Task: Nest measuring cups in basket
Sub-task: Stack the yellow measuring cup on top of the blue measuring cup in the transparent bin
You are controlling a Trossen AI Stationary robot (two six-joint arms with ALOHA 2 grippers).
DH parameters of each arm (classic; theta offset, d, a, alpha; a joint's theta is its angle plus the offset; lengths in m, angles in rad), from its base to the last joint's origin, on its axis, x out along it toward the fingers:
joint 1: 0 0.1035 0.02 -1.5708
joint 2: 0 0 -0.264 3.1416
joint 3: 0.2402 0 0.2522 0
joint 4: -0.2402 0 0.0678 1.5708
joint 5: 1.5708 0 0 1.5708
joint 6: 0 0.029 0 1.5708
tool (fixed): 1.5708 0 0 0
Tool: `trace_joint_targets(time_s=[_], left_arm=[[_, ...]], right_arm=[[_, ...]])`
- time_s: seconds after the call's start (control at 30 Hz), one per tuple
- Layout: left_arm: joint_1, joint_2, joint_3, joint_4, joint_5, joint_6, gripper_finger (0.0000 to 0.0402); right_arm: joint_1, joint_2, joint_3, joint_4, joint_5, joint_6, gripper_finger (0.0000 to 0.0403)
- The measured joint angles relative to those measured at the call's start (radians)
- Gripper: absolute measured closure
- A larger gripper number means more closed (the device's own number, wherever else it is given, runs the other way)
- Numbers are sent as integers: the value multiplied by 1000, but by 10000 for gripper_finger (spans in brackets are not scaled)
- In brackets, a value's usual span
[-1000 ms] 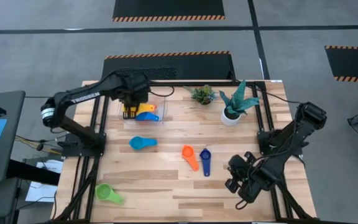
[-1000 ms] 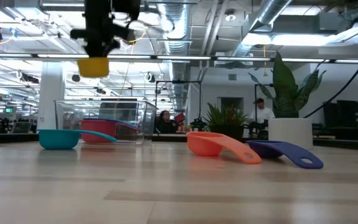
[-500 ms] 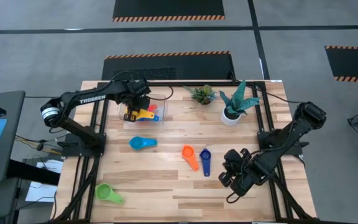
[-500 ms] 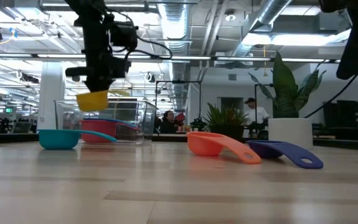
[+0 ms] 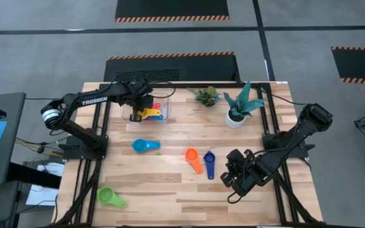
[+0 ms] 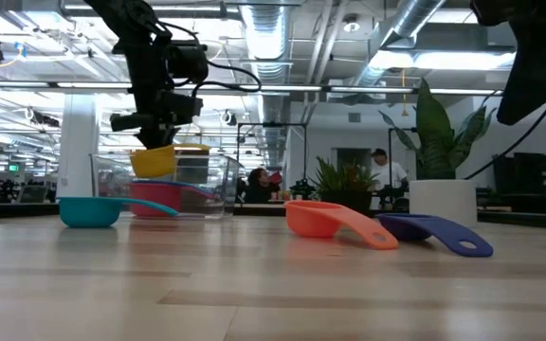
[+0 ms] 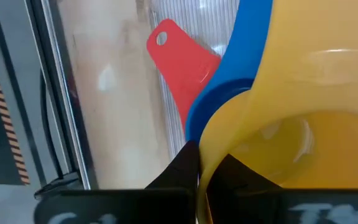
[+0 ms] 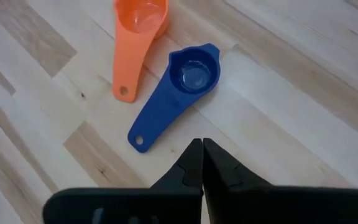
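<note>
My left fingers point(image 7: 199, 163) are pinched on the rim of the yellow cup point(image 6: 154, 161), and I hold it low over the basket point(image 6: 214, 182), its bowl just above the blue cup point(image 7: 232, 93) and the red cup point(image 7: 182, 62) that already lie inside. From above, the yellow cup point(image 5: 146, 114) sits within the basket's walls at the far left of the counter point(image 5: 170, 190), so I judge this to be the placing step: the cup is lined up but not yet let go. The next move calls for easing it the last bit down so its bowl seats into the blue one, handle running the same way, then parting the fingers and lifting straight up so I do not drag the stack or knock the clear wall. My right fingers point(image 8: 201, 163) are closed on nothing and hover above the counter near the dark blue cup point(image 8: 178, 93) and the orange cup point(image 8: 137, 37), which lie side by side, handles almost touching. Still out are the light blue cup point(image 5: 145, 145) mid-counter and the green cup point(image 5: 110, 197) at the near left edge. I see seven cups.
</note>
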Motion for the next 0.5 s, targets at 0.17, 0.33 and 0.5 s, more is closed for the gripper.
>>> trace_joint_targets(time_s=[0.17,0.33,0.5], left_arm=[[10,1,-1,33,0,-71,401],[10,1,-1,58,-7,-137,401],[12,1,3,38,-12,-171,401]], right_arm=[[0,0,0,1,0,0,387],[0,0,0,5,0,0,388],[0,0,0,6,0,0,384]])
